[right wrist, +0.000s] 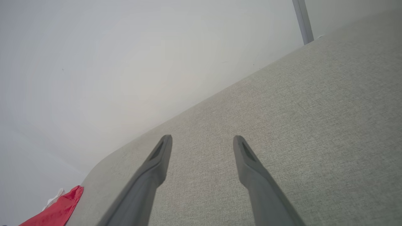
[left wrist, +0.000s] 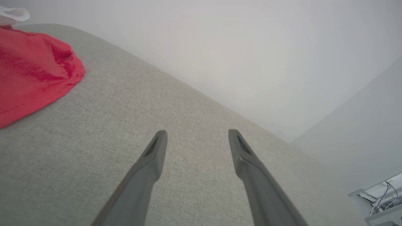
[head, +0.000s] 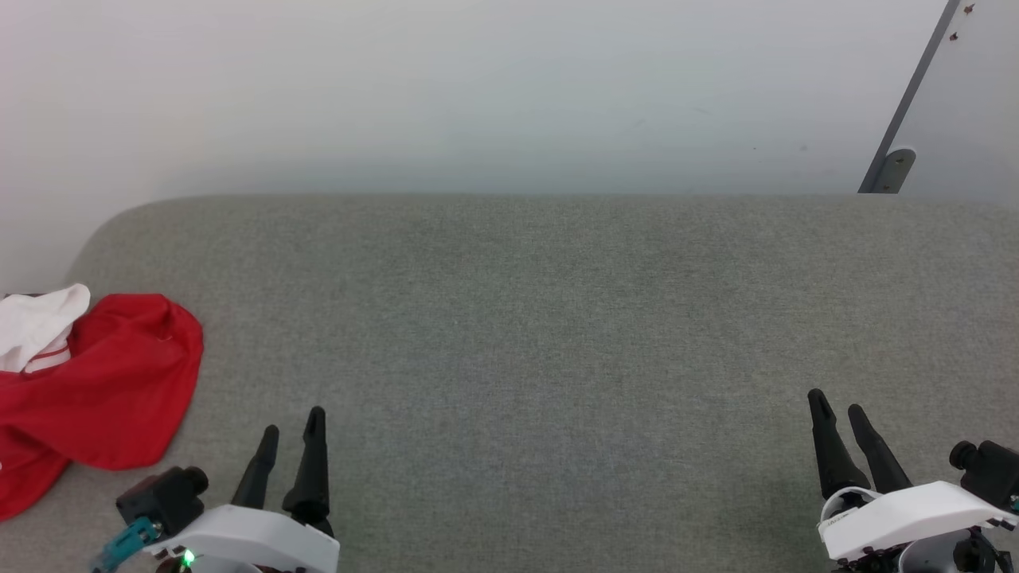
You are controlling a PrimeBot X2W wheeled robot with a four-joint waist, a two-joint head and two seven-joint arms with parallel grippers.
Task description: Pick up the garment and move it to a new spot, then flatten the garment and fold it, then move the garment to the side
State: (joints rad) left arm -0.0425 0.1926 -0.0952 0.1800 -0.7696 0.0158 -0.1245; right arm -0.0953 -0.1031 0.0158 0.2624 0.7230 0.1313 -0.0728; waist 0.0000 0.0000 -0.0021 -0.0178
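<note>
With the left end effector point(head: 293, 420) and right end effector point(head: 836, 402) both spread, the garment point(head: 103, 382) bunched at the padded surface's point(head: 557, 318) left edge is best pinched on a raised fold.

White wrist shells point(head: 247, 537), long black tapered jaws, teal connector point(head: 127, 543), green LED point(head: 188, 559).

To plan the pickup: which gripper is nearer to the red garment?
Left. The left gripper, open, hovers close to the garment, just right of its edge without touching. The right gripper, also open, is far off across the grey surface.
</note>
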